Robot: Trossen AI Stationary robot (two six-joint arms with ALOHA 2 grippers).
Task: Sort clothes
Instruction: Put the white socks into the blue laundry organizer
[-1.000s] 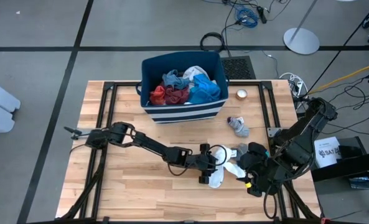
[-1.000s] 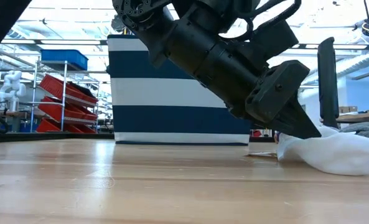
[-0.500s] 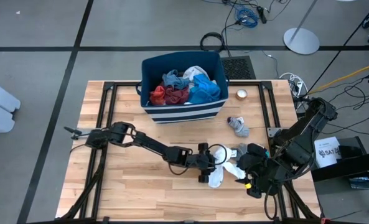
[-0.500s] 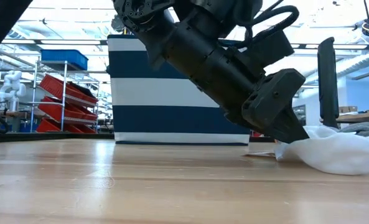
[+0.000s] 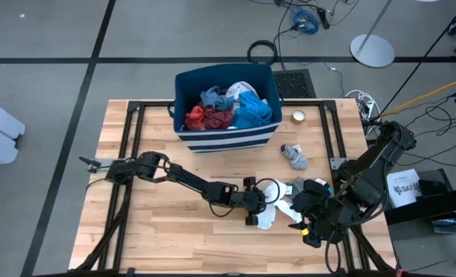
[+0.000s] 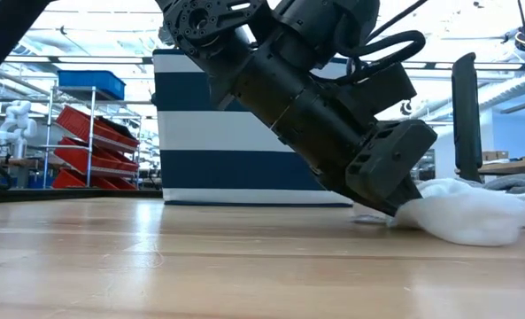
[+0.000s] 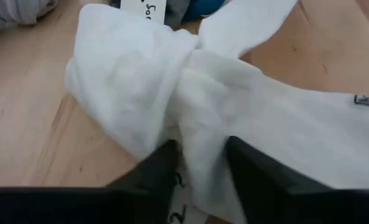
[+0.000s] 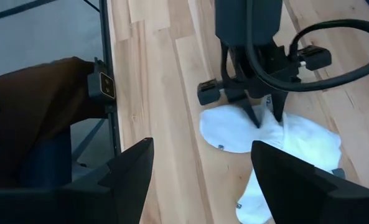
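Socks, white and bunched together, lay on the front part of the wooden table, right of the middle, and the left gripper was down on them with its two dark fingers set either side of a fold of the white cloth; the fingers stood partly closed around that fold, though from where I stood I could not tell whether they had truly gripped it. From table height the same gripper showed tilted steeply, its tip touching the table right at the edge of the white heap. Just beside it, toward the table's right front corner, the right gripper hung above the wood with its fingers spread well apart and nothing between them; its own camera looked down on the left gripper standing over the socks. A little farther back on the right side lay a small grey garment, apart from the others, and near it a small round object sat on the table. At the far edge stood the navy bin with white stripes, holding a heap of clothes: red, maroon, blue, grey and white pieces piled together.
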